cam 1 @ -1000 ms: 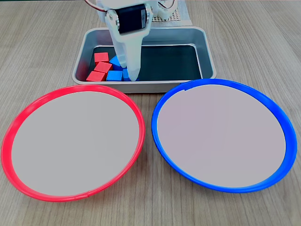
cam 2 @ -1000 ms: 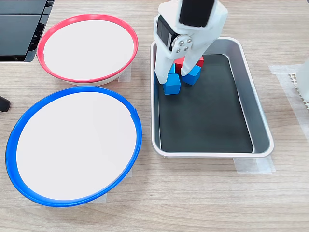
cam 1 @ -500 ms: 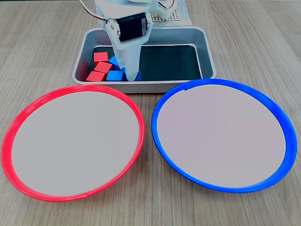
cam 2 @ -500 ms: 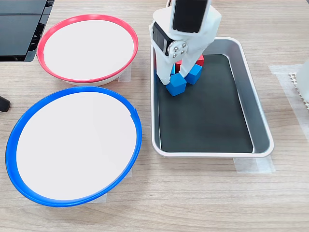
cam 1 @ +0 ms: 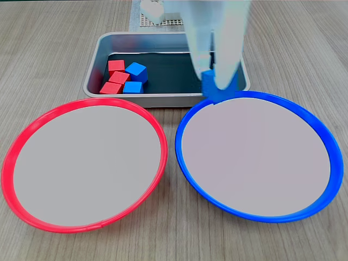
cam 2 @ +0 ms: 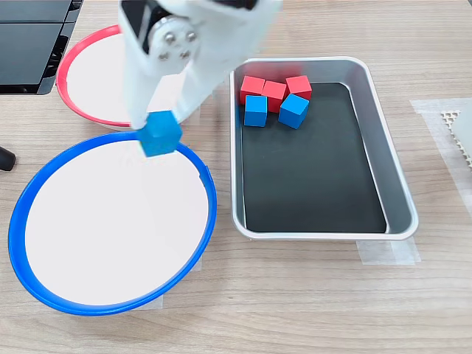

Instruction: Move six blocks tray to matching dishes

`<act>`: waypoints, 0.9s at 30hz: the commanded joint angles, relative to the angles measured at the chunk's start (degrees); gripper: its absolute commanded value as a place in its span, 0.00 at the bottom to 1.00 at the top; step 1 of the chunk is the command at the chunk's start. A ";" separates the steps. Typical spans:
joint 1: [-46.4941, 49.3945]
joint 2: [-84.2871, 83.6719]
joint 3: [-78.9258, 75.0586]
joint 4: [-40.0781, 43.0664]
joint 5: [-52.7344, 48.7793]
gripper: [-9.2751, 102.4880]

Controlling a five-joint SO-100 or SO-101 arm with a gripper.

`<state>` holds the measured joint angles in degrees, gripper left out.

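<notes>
My gripper (cam 1: 215, 82) is shut on a blue block (cam 1: 209, 88) and holds it in the air over the far rim of the blue-rimmed dish (cam 1: 255, 157), just outside the tray's (cam 1: 174, 70) edge. In the other fixed view the gripper (cam 2: 159, 124) carries that block (cam 2: 160, 135) over the blue dish (cam 2: 110, 228), on the side nearest the red dish (cam 2: 85, 74). The tray (cam 2: 310, 169) holds three red blocks (cam 2: 274, 91) and two blue blocks (cam 2: 255, 110), clustered at one end. Both dishes, including the red one (cam 1: 81, 163), hold no blocks.
A dark flat object (cam 2: 29, 37) lies at the top left corner of the table. A white perforated base (cam 2: 461, 125) sits at the right edge, also seen behind the tray as a mesh plate (cam 1: 163, 22). Tape strips (cam 2: 387, 252) hold the tray down.
The gripper closed on a blue block among the cluster, lifted it out of the tray and swung it across to the blue dish's rim. Five blocks stay in the tray.
</notes>
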<state>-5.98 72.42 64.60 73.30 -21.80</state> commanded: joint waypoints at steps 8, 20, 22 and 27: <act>-2.29 -9.32 -0.35 -10.11 -4.31 0.20; 6.86 13.18 15.03 26.81 -29.00 0.08; 13.45 17.23 21.71 28.04 -39.11 0.09; 21.71 16.79 27.77 21.71 -51.42 0.19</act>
<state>12.83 87.54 90.35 97.82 -67.59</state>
